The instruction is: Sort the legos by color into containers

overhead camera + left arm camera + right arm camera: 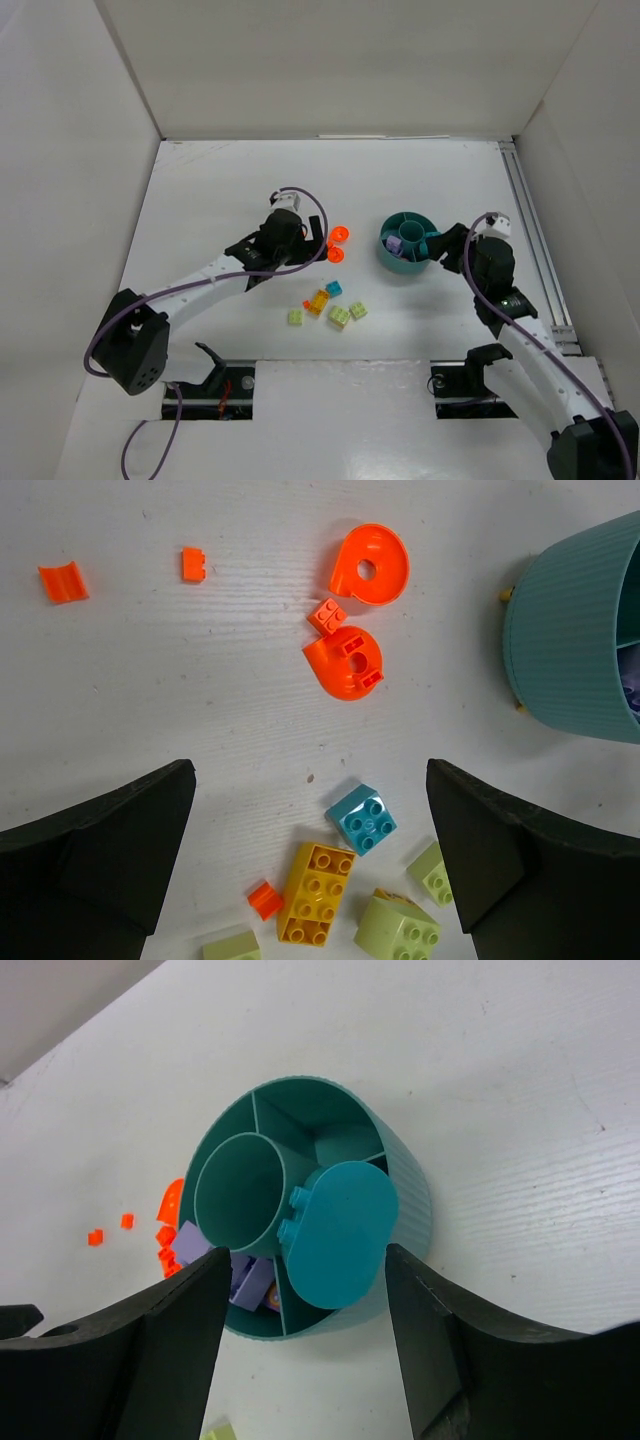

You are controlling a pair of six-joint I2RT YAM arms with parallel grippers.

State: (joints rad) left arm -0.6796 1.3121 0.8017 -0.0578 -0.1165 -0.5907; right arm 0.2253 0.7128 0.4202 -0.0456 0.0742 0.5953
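Teal oval lego (335, 1235) lies atop the dish (408, 1192); my right fingers (150, 1360) stand apart over it, left fingers (90, 860) wide open.

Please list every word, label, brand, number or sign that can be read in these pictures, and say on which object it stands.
None: no text can be read in any view.
The bricks show only plain studs; any marks on them are too small to read.
The teal dish and the table carry no lettering.
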